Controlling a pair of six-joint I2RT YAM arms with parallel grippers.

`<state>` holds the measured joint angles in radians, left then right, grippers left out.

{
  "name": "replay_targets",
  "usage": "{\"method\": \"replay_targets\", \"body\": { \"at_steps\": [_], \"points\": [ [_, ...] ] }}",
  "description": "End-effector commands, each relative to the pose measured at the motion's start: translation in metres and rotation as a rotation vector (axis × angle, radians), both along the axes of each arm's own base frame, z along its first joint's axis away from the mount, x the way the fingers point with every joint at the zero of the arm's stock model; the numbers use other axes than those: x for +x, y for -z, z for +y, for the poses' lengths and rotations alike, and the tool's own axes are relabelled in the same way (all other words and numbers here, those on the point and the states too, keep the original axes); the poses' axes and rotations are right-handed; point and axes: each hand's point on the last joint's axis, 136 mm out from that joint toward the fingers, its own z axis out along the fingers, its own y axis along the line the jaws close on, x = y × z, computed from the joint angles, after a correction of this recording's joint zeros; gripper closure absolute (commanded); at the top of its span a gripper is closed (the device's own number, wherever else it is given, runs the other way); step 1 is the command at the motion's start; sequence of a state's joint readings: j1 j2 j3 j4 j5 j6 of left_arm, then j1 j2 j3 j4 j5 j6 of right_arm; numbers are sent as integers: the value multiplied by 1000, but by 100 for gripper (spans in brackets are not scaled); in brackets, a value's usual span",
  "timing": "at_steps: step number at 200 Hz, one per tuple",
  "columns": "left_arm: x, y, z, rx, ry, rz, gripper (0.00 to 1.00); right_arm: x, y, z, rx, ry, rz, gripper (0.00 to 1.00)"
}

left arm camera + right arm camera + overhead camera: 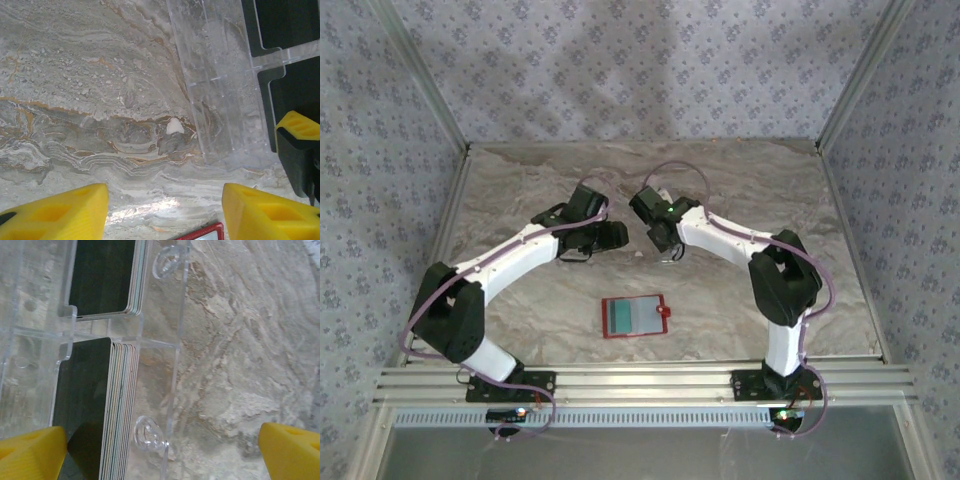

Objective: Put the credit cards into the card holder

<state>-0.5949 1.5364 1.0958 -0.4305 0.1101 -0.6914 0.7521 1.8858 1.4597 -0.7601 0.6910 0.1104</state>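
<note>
Wallet (662, 313) seems to hold one teal card (632, 317); stacked cards (95, 405) wait; left tool (165, 210) half-open, right tool (160, 447) wide, both empty.

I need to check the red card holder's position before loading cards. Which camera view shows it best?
The top external view: the red card holder lies whole and unobstructed on the table, teal-blue inside its red border. The left wrist view catches one red corner at its bottom edge.

Red card holder (664, 311) flat mid-table; dark credit cards (85, 400) stacked.
</note>
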Motion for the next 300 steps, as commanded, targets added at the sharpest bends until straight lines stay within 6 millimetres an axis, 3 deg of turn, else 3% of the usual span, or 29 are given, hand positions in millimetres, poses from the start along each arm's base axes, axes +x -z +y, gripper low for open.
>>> {"method": "replay_targets", "body": {
  "at_steps": [1,58,133,153,200,300],
  "points": [
    [-3,-5,13,20,-6,-14,38,0,-13,-10,-110,15,-29,1],
    [-4,-7,16,28,0,-12,38,0,-11,-3,-129,-5,-20,10],
    [-5,-2,17,23,-7,-8,40,-3,-7,3,-139,-37,11,49],
    [-6,-2,15,25,9,2,47,-7,-9,4,-134,-38,11,59],
    [-8,2,14,23,18,12,54,-9,-7,7,-136,-51,31,74],
    [-15,6,18,36,31,30,56,-30,-20,33,143,-45,125,100]
  ]
}}
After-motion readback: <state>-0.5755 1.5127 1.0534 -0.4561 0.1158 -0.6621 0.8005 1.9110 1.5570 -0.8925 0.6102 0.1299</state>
